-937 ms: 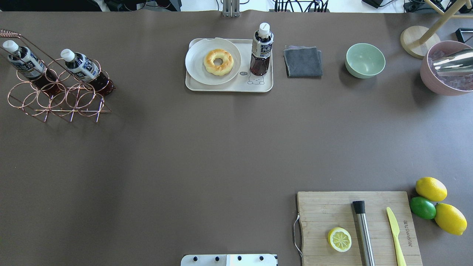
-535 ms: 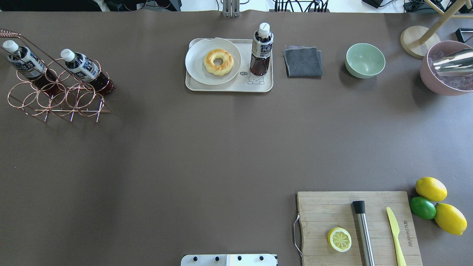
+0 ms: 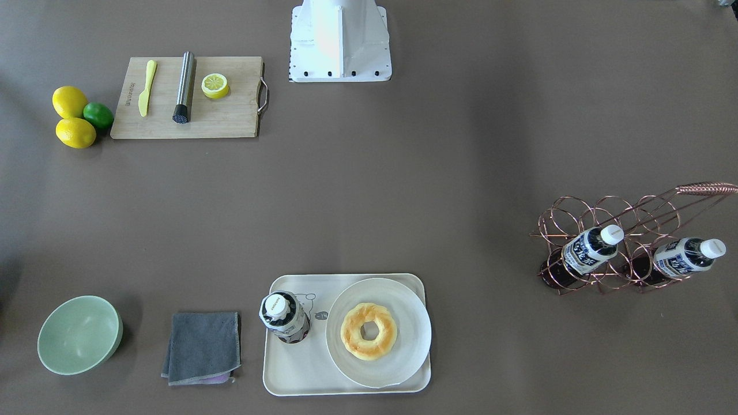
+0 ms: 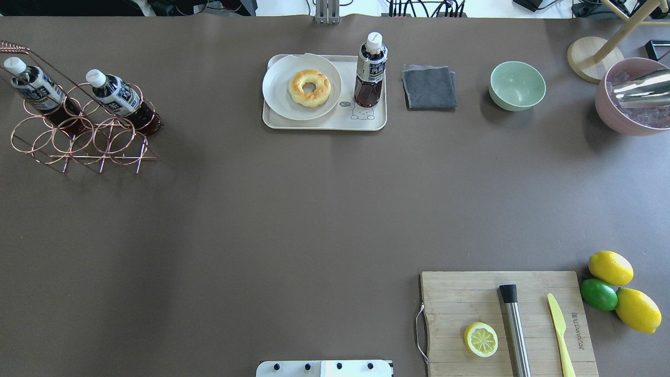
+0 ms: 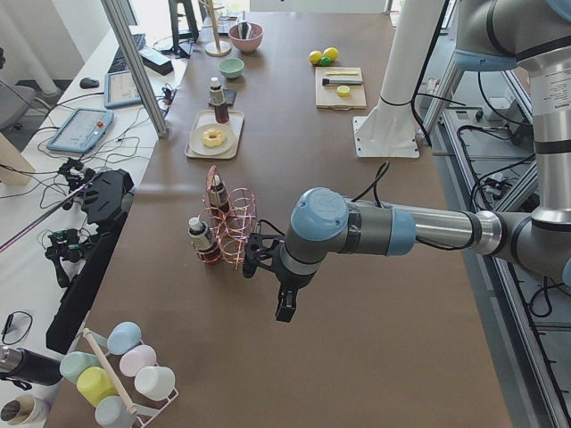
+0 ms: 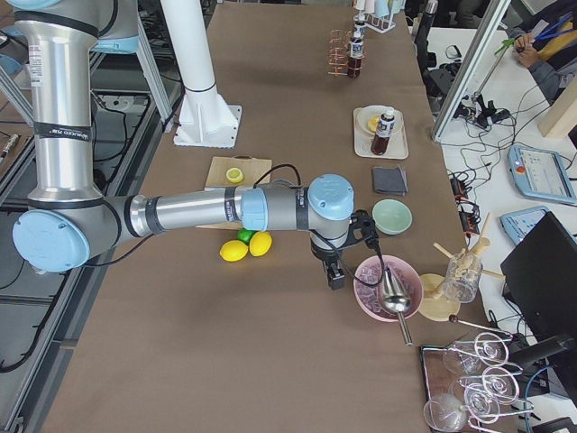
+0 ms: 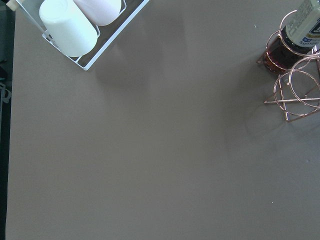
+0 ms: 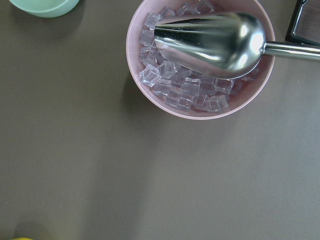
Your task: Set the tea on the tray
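- The tea (image 4: pixel 370 70) stands upright on the tray (image 4: pixel 324 123), well apart from both pincers; the task looks done.
- Whether the left pincer (image 5: pixel 285 308) and right pincer (image 6: pixel 335 275) are spread or pressed together, I cannot tell.
- Risk: the left one hangs near the wire rack (image 5: pixel 234 236), and a careless swing could snag it.

Tea (image 4: pixel 370 70) upright (cap on) on cream tray (image 4: pixel 324 123)

A donut (image 4: pixel 310 88) lies on a round plate (image 4: pixel 275 91); right of it sit a grey cloth (image 4: pixel 429 87), then a green bowl (image 4: pixel 517 85). Near right, a cutting board (image 4: pixel 460 298) carries a lemon half (image 4: pixel 481 339).
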`<action>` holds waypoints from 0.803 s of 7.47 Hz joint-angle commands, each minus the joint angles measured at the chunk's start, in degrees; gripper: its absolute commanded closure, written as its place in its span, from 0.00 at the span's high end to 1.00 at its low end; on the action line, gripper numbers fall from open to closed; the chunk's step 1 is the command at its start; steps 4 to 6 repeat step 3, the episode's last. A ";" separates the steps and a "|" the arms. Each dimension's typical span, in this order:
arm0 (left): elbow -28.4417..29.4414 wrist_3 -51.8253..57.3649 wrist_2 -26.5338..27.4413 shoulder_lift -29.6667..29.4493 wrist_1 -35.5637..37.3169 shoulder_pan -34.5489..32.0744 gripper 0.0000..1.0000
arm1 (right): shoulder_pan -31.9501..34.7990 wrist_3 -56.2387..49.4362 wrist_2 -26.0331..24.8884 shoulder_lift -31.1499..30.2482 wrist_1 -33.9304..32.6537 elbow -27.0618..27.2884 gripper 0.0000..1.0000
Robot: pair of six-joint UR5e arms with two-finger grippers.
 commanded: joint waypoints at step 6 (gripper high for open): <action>2.23 0.11 0.70 -0.18 0.01 0.20 0.97 | 0.00 -0.06 0.00 -0.14 -0.01 0.16 1.00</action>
